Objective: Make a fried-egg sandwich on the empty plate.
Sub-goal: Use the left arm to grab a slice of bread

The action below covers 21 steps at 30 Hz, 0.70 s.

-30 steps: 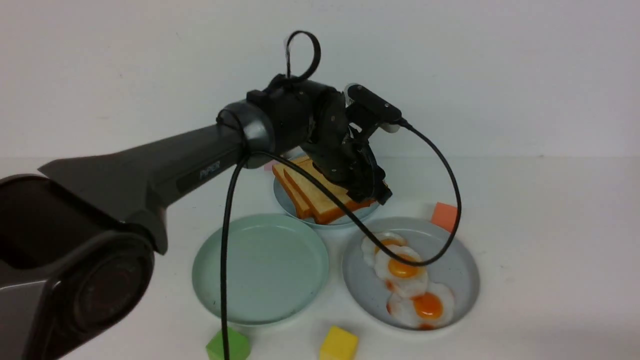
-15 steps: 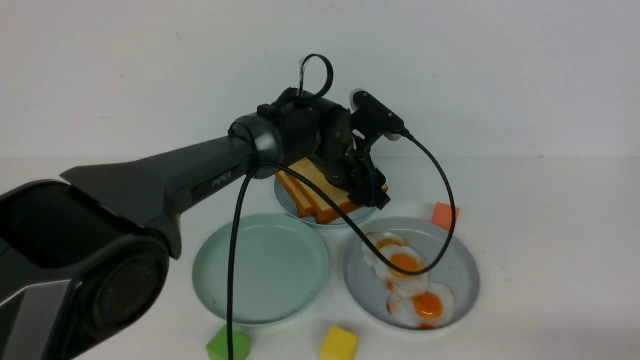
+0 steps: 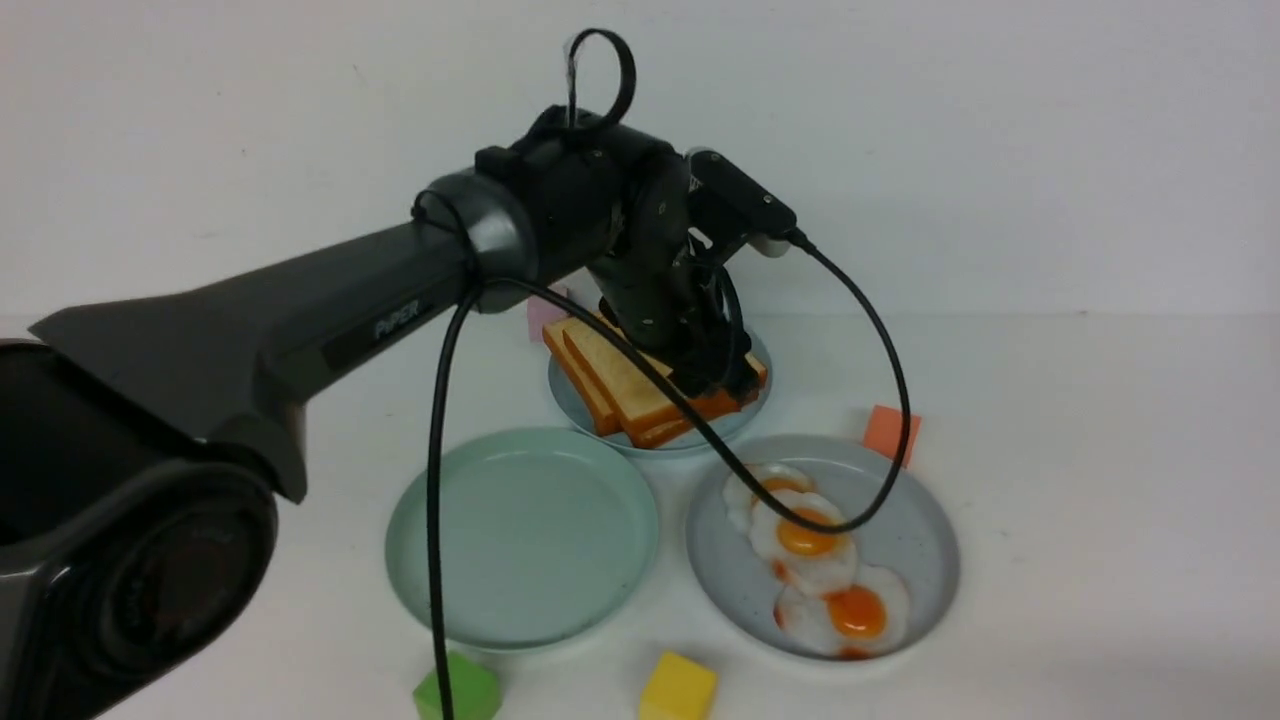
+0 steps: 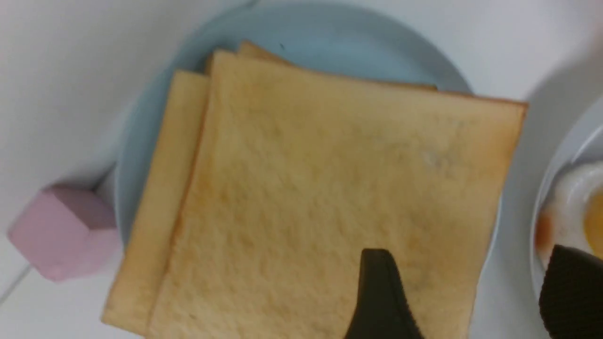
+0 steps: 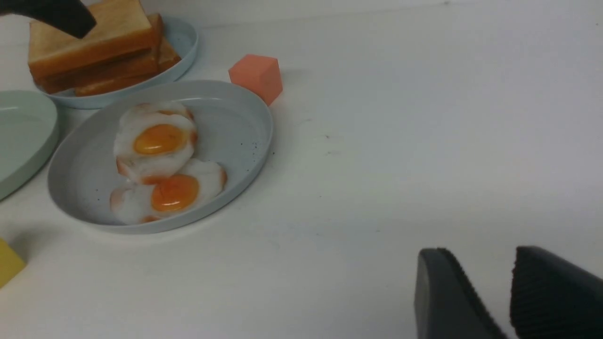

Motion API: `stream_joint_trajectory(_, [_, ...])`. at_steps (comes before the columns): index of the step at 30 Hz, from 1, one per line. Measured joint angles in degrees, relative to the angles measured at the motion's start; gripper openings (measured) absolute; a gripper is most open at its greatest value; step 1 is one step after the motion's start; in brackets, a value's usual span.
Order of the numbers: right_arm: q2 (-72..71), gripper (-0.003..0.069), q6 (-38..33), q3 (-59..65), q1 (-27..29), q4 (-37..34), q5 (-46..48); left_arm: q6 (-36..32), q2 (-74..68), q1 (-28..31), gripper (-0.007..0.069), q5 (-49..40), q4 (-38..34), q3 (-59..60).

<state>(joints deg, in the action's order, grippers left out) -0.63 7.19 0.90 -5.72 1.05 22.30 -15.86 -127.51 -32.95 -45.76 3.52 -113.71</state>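
My left end effector (image 4: pixel 471 266) is wide open and holds nothing. One finger (image 4: pixel 377 292) is over the toast stack (image 3: pixel 620 385), the other past its edge. The stack sits on a small blue plate (image 3: pixel 660 446). My right end effector (image 5: pixel 485 256) is a little open and empty, low over the bench (image 5: pixel 424 141). The green plate (image 3: pixel 520 540) lies just in front of the toast, beside the egg plate (image 3: pixel 910 560).

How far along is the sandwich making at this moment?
Done: nothing yet; the mint-green plate is empty. In hand: the open left gripper straddles an edge of the top toast slice, not gripping. Left: toast onto that plate, a fried egg on it, second slice on top.
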Motion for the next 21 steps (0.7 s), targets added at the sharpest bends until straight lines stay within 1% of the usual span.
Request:
stream_joint_trajectory(3, [0.0,0.0241,0.0,0.0,0.0,0.0,0.0,0.0,-0.7,0.0,0.045,0.2,0.0,0.0])
stream_joint_trajectory(7, [0.0,0.0241,0.0,0.0,0.0,0.0,0.0,-0.1,-2.0,0.0,0.045,3.1,0.6,0.0])
stream_joint_trajectory(16, [0.0,0.0241,0.0,0.0,0.0,0.0,0.0,0.0,-4.5,-0.1,0.0447,5.7,4.0,0.0])
stream_joint_trajectory(18, [0.0,0.0241,0.0,0.0,0.0,0.0,0.0,0.0,-4.6,-0.2,0.0434,5.9,4.5,0.0])
stream_joint_trajectory(20, [0.0,0.0241,0.0,0.0,0.0,0.0,0.0,0.0,-4.6,-0.2,0.0405,6.0,4.6,0.0])
stream_joint_trajectory(21, [0.0,0.0241,0.0,0.0,0.0,0.0,0.0,0.0,-4.6,-0.2,0.037,6.1,4.7,0.0])
